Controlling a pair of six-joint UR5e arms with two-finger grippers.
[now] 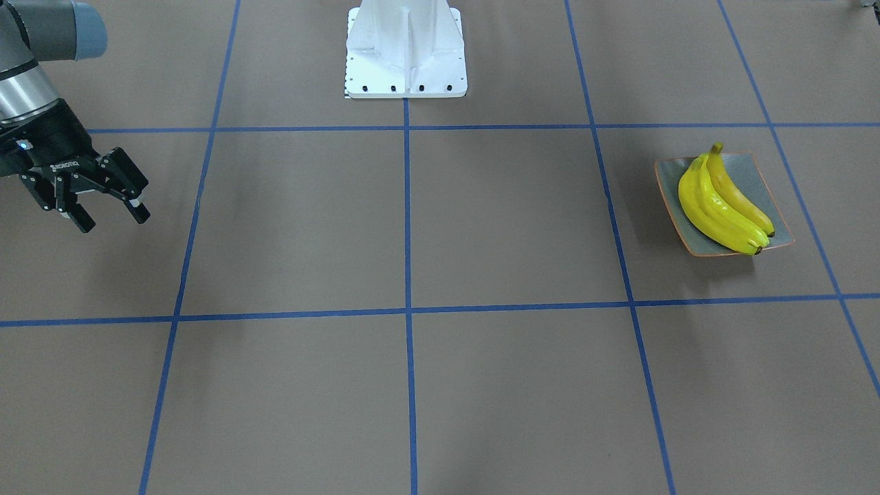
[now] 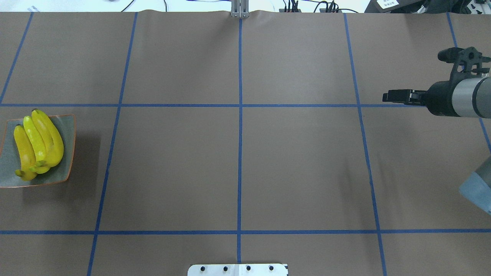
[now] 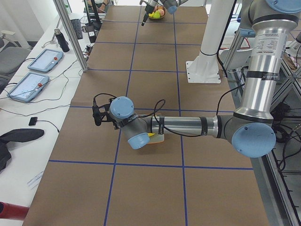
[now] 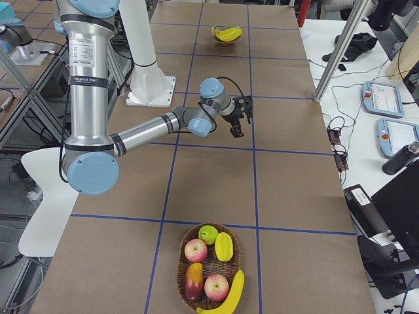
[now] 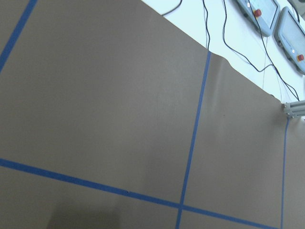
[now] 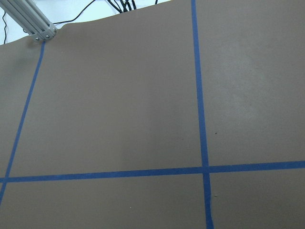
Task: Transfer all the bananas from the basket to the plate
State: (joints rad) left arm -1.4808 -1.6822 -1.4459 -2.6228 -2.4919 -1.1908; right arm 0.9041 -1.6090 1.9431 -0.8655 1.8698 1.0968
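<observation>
Looks close to finished. Can count three bananas [image 1: 722, 206] lying side by side on the plate [image 1: 755, 180], at the robot's left end of the counter [image 1: 509, 220]. Cannot call it complete, though. From the exterior right view, can make out one last banana [image 4: 227, 294] resting across the near rim of the basket [image 4: 183, 256] at the opposite end, well apart from the plate. Sits there beside apples [image 4: 196, 249] and other fruit of no concern here.

Shows the right pincer [image 1: 113, 221] hanging above bare counter between basket and plate, jaws spread, holding nothing. Shows the left pincer [image 3: 97, 115] only from the counter's end on the robot's left, so cannot tell whether spread or closed.

Judging by this, leaves one pick from the basket, a carry along the counter, and a set-down next to the three already placed — probably by a hand-over or a long reach, given the gap between basket and plate. Leaves little bare plate for that fourth one, so likely calls for care in placing.
</observation>
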